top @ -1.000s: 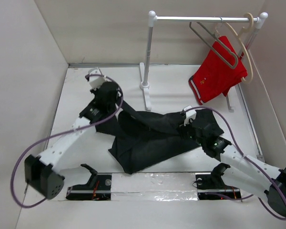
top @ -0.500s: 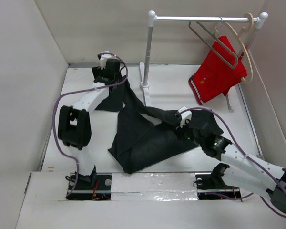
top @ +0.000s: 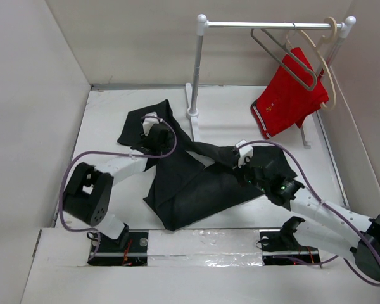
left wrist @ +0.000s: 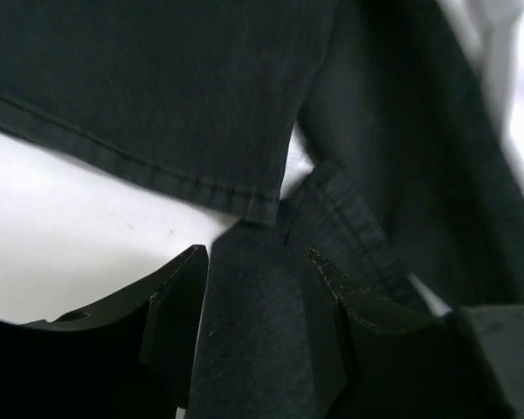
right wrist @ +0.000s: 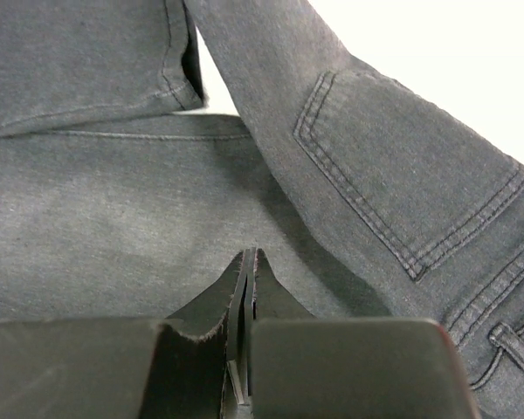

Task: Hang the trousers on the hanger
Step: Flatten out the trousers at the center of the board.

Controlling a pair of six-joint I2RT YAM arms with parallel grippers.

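Observation:
The black trousers (top: pixel 190 183) lie spread on the white table, with one leg (top: pixel 142 123) laid out toward the back left. My left gripper (top: pixel 157 136) hangs open just above that leg; in the left wrist view (left wrist: pixel 255 262) the jaws stand apart with dark fabric (left wrist: pixel 201 96) flat below them. My right gripper (top: pixel 242 163) is shut, its tips (right wrist: pixel 247 255) hovering above the trousers near a back pocket (right wrist: pixel 402 192). I see no fabric pinched between them. The thin grey metal hanger (top: pixel 282 63) hangs on the rail (top: pixel 266 25) at the back right, bare.
A white clothes rack stands at the back, its post (top: pixel 195 76) just behind the trousers. A cream hanger (top: pixel 326 63) with red shorts (top: pixel 290 95) hangs beside the grey one. White walls close in the left, back and right sides.
My left gripper carried a trouser leg to the back left, let it go there, and has come down over it, open. The right gripper has barely moved.

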